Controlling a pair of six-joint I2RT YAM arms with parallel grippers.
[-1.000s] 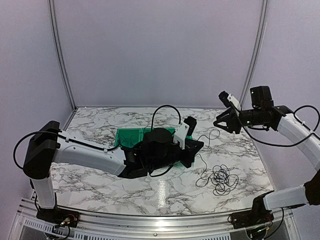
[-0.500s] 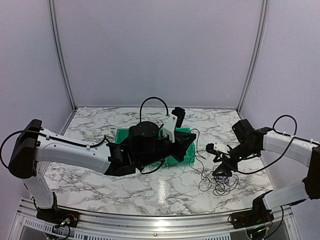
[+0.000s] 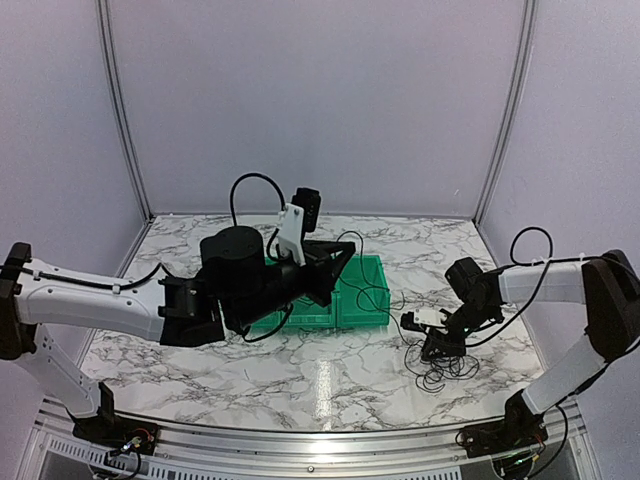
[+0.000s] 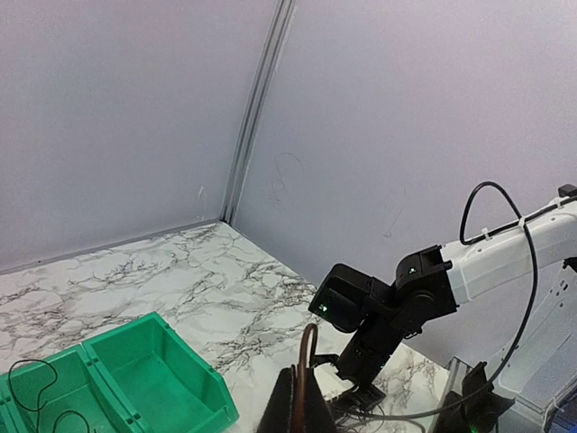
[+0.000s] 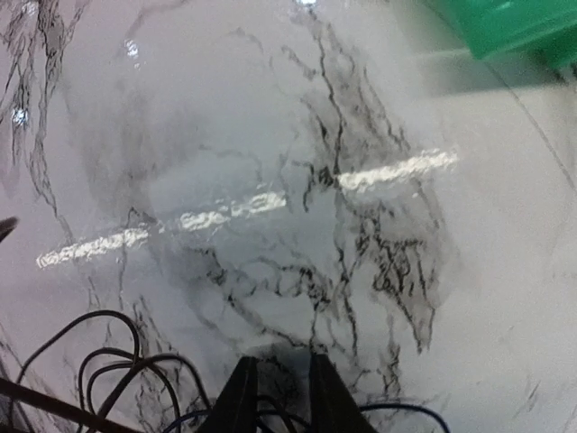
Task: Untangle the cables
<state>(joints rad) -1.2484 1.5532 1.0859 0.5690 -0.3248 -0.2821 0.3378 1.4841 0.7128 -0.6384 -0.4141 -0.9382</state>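
The right gripper [image 5: 281,365] is down on the marble table [image 3: 320,375], to the right of the green bin [image 3: 365,285]. Its fingers stand a narrow gap apart. Dark strands cross at their tips, but whether they are pinched cannot be told. Around them lies the tangle of cables [image 3: 445,368], loose black loops on the table just off the bin's right near corner.

The left gripper [image 4: 302,386] hangs raised over the bin. Its fingers are pressed together on one thin cable [image 4: 309,338], which arches up out of their tips. Inside the bin, in the middle compartment, another thin black cord [image 4: 36,383] lies in a loose loop.
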